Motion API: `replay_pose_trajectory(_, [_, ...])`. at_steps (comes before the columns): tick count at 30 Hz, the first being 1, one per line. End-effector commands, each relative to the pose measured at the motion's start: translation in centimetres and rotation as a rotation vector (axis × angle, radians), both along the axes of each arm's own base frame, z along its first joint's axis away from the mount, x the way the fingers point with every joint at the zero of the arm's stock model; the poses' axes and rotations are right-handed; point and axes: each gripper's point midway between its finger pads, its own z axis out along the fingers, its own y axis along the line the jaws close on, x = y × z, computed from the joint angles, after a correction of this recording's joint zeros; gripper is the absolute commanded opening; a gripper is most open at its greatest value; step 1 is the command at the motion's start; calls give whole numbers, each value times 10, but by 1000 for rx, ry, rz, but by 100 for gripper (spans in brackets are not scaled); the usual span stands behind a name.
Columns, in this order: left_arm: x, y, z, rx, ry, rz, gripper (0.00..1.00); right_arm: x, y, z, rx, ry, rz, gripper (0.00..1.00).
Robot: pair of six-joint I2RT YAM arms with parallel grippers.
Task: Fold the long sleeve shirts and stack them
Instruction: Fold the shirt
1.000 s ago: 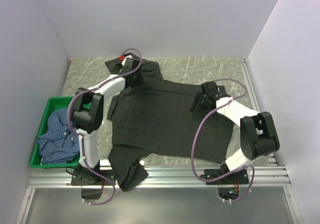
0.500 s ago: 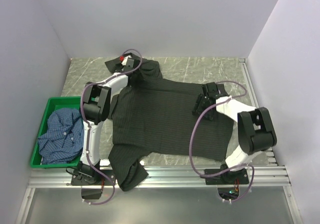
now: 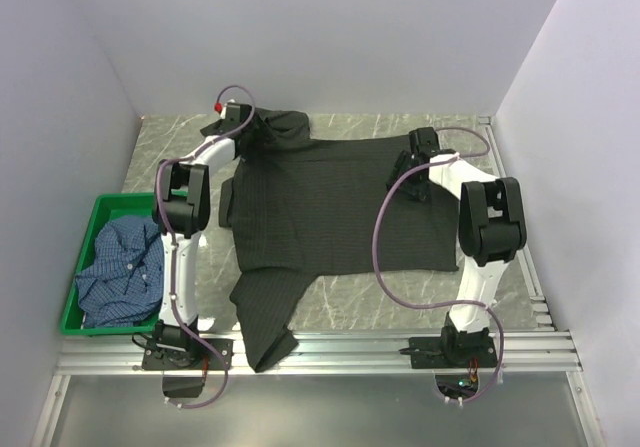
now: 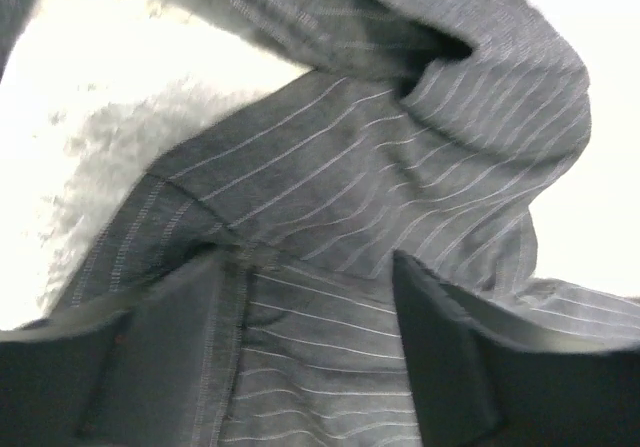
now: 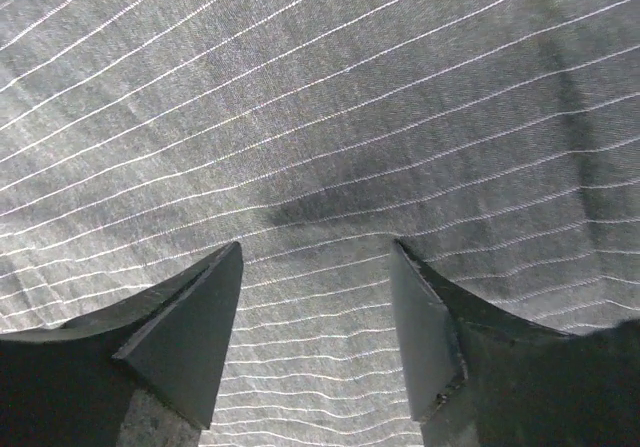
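The black pinstriped long sleeve shirt lies spread across the marble table, one sleeve trailing toward the near edge and bunched cloth at its far left corner. My left gripper sits at that far left corner; in the left wrist view its jaws stand open over a stitched seam. My right gripper hovers over the shirt's far right part, open above flat pinstriped cloth, gripping nothing. The blue checked shirt lies crumpled in the crate.
A green plastic crate stands at the table's left edge beside the left arm. White walls close in the back and both sides. A metal rail runs along the near edge. Bare marble shows behind the shirt.
Both grippers moved toward the back wall and the black shirt slid with them, its near sleeve still hanging over the rail. The left jaws have widened, letting go of the cloth.
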Motion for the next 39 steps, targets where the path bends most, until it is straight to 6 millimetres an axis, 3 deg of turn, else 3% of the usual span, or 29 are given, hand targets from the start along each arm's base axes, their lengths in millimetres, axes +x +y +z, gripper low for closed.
replay_pose_trajectory(1, [9, 4, 28, -19, -63, -26, 82, 14, -7, 33, -30, -71, 17, 70])
replay_pose_trajectory(2, [6, 5, 38, -17, -80, -30, 85, 12, -8, 38, -43, -82, 18, 73])
replay_pose_trajectory(3, [5, 5, 53, -19, -104, -35, 89, 11, -9, 57, -39, -121, 15, 75])
replay_pose_trajectory(4, [-2, 5, 85, -30, -152, -38, 90, 8, -14, 65, -56, -137, 1, 77])
replay_pose_trajectory(5, [-8, 6, 101, -38, -174, -37, 91, 0, -18, 67, -70, -136, -12, 79])
replay_pose_trajectory(6, [-14, 7, 117, -47, -193, -27, 91, -7, -20, 86, -69, -170, -23, 80])
replay_pose_trajectory(7, [-32, 10, 143, -56, -214, -17, 92, -13, -22, 92, -71, -180, -32, 82])
replay_pose_trajectory(8, [-43, 11, 154, -64, -217, -8, 93, -27, -24, 88, -72, -162, -46, 83])
replay_pose_trajectory(9, [-61, 13, 186, -75, -255, 4, 94, -37, -26, 103, -70, -194, -57, 84])
replay_pose_trajectory(10, [-82, 16, 172, -60, -189, 11, 94, -46, -28, 105, -72, -200, -68, 85])
replay_pose_trajectory(11, [-98, 18, 172, -55, -160, 16, 95, -61, -30, 97, -72, -174, -82, 85])
replay_pose_trajectory(13, [-141, 23, 170, -32, -116, 30, 94, -80, -35, 107, -71, -200, -105, 87])
replay_pose_trajectory(14, [-162, 25, 160, -17, -67, 32, 93, -95, -37, 96, -68, -175, -113, 88])
replay_pose_trajectory(15, [-184, 23, 173, -19, -94, 19, 92, -104, -38, 103, -60, -196, -119, 89])
replay_pose_trajectory(16, [-209, 27, 141, 6, -22, 14, 91, -111, -40, 103, -57, -197, -126, 91])
replay_pose_trajectory(17, [-226, 30, 131, 19, 3, 11, 91, -123, -41, 93, -58, -175, -132, 91])
replay_pose_trajectory(19, [-268, 32, 108, 35, 45, -11, 88, -137, -45, 97, -52, -194, -146, 93])
replay_pose_trajectory(20, [-281, 34, 99, 42, 63, -13, 88, -148, -46, 86, -49, -170, -158, 93])
replay_pose_trajectory(21, [-299, 34, 98, 48, 68, -27, 87, -154, -48, 89, -43, -192, -171, 94])
replay_pose_trajectory(22, [-318, 40, 75, 68, 121, -24, 87, -159, -51, 86, -43, -193, -191, 96])
replay_pose_trajectory(23, [-330, 41, 68, 64, 140, -21, 86, -169, -54, 74, -42, -169, -209, 96])
replay_pose_trajectory(24, [-340, 43, 68, 53, 127, -22, 85, -173, -56, 74, -37, -185, -221, 95])
replay_pose_trajectory(25, [-356, 46, 49, 54, 170, -22, 84, -176, -59, 70, -35, -182, -235, 95])
replay_pose_trajectory(27, [-371, 45, 42, 23, 178, -21, 82, -186, -61, 60, -23, -166, -248, 94])
replay_pose_trajectory(28, [-382, 46, 29, 19, 212, -24, 81, -187, -62, 58, -20, -165, -251, 93])
replay_pose_trajectory(31, [-395, 35, 23, -18, 234, -36, 75, -193, -65, 52, -22, -156, -257, 93])
replay_pose_trajectory(39, [-420, 29, -5, -4, 378, -19, 65, -187, -61, 57, 7, -186, -257, 91])
